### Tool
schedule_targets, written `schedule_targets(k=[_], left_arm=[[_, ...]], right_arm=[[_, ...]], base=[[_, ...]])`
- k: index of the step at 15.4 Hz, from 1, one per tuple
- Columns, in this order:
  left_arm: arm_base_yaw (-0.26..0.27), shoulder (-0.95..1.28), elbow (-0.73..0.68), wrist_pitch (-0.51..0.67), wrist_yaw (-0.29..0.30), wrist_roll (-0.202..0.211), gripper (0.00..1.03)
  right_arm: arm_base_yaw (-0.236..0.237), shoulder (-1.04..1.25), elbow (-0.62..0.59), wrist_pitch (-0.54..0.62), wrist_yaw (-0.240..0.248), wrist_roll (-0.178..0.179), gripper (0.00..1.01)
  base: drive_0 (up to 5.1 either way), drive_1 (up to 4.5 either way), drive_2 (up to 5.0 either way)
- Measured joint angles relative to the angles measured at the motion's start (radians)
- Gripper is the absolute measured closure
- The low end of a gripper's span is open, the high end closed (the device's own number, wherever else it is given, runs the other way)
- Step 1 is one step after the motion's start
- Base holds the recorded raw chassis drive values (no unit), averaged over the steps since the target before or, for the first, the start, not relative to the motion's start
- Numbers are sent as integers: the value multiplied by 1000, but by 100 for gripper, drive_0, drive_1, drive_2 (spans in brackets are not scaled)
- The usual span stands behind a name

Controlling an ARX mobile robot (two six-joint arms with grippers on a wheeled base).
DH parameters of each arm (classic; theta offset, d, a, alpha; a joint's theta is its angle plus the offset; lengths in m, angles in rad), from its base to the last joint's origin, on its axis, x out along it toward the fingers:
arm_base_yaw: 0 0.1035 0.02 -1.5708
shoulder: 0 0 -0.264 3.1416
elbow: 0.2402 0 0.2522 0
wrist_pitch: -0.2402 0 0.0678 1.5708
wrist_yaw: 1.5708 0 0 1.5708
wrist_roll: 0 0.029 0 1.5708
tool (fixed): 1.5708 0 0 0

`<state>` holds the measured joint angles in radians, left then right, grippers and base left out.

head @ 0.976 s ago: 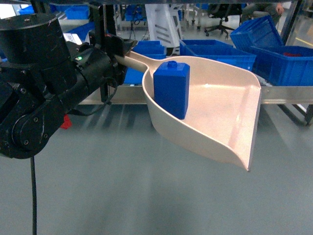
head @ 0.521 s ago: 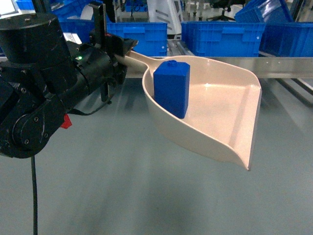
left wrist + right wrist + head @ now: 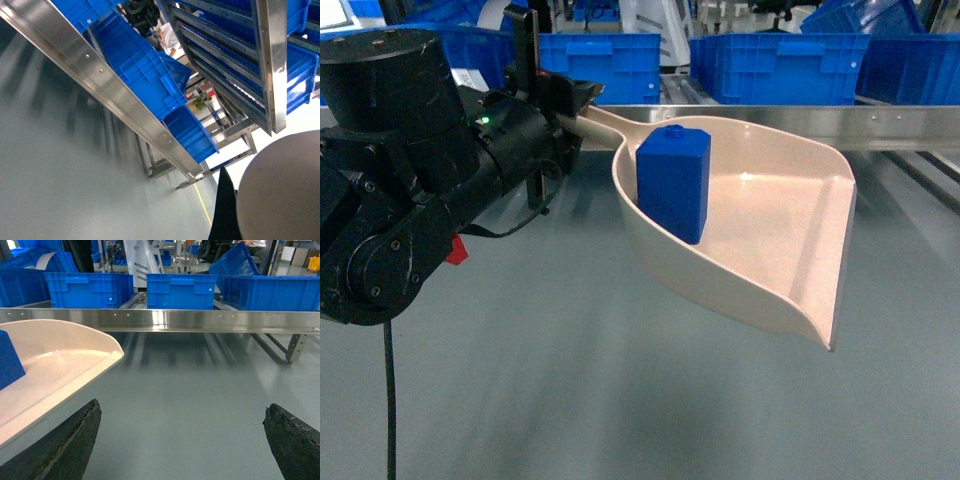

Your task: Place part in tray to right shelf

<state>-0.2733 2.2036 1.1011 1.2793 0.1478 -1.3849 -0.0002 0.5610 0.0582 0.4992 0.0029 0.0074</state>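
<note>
The blue part (image 3: 672, 183) stands upright inside the pinkish-beige tray (image 3: 775, 235), against its left wall near the handle. My left gripper (image 3: 562, 104) is shut on the tray's handle and holds the tray above the grey floor. In the left wrist view one black finger (image 3: 225, 212) and the tray's rounded underside (image 3: 285, 190) fill the lower right corner. The right shelf shows as a shiny steel rail (image 3: 890, 130) behind the tray. In the right wrist view my right gripper (image 3: 182, 405) is open and holds nothing, with the tray's lip (image 3: 65, 365) to its left and the shelf rail (image 3: 165, 320) ahead.
Blue bins (image 3: 775, 65) sit on the shelf behind the rail, with more blue bins (image 3: 180, 290) in a row in the right wrist view. Steel legs and braces (image 3: 290, 347) stand at the shelf's right end. Grey floor (image 3: 570, 380) lies below the tray.
The shelf rail and blue bins have slid up the head view. The tray, the part and my left arm keep their place in the view.
</note>
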Motion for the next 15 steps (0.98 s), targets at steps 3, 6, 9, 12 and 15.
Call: schedule_targets(k=[3,6,9,12,15], left_arm=[[-1,0,0,0,2,-2,90],[-1,0,0,0,2,-2,90],[8,0,0,2,-6,-2,90],[-14,0,0,-4,4,-2,90],[-4,0,0,5,2,-2,90]], right_arm=[[0,0,0,1,0,0,3],[0,0,0,2,-1,0,3],[0,0,0,0,0,0,3],[-1,0,0,2,1,0,3],[0,0,0,0,0,0,3]], base=[[12,392,-368],[253,246,-500],[267,205,-512],[195,436,-327],[70,465,-324]])
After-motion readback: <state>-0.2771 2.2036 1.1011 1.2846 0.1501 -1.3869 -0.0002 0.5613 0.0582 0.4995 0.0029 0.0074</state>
